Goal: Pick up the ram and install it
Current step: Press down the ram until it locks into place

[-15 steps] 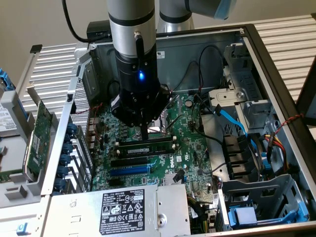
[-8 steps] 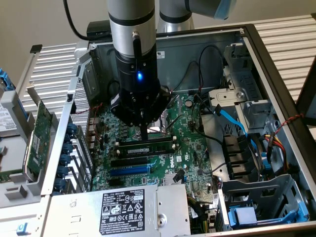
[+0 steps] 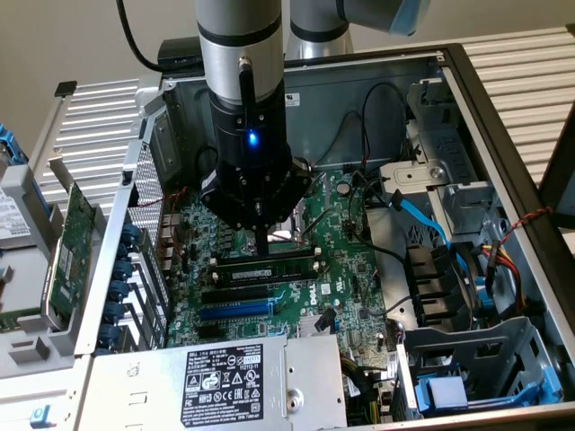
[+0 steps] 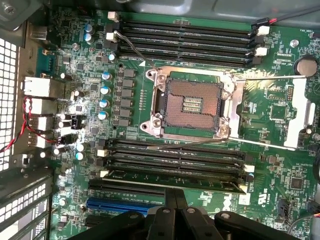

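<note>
The ram (image 3: 269,268), a thin green stick with black chips, sits upright in a memory slot of the motherboard (image 3: 346,260), just in front of the CPU socket (image 3: 287,224). My gripper (image 3: 260,250) reaches down into the open computer case, shut, with its fingertips on the ram's top edge near the middle. In the wrist view the ram (image 4: 210,182) lies in the lowest slot of the nearer bank. There the gripper (image 4: 175,196) is closed with nothing between its fingers, tips right at the stick.
The power supply (image 3: 225,382) borders the board at the front and a drive cage (image 3: 467,368) stands at the exterior view's right. Cables (image 3: 422,220) cross the right side. A green expansion card (image 3: 67,251) rests outside the case at the exterior view's left. A blue card slot (image 4: 120,204) lies beside the ram.
</note>
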Motion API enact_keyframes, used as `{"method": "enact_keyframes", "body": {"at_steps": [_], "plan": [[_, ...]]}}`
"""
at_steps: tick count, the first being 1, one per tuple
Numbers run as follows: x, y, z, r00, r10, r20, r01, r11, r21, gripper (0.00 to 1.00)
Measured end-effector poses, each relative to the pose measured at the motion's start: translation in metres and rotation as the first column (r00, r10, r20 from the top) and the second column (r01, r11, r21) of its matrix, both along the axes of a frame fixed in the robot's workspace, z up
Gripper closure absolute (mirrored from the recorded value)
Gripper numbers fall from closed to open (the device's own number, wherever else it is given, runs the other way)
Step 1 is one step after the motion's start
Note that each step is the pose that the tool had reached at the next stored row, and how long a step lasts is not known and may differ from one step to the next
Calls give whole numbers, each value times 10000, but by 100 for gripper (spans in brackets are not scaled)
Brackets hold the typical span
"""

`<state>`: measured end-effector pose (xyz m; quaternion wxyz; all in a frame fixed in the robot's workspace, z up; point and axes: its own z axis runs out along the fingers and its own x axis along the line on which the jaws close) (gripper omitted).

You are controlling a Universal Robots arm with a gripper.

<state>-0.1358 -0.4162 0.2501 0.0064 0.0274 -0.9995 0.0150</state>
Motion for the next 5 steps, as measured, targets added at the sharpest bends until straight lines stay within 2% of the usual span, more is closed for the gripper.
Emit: {"method": "enact_keyframes", "body": {"at_steps": [5], "plan": [[0,0,0,10000,0,0,0,10000,0,89]]}}
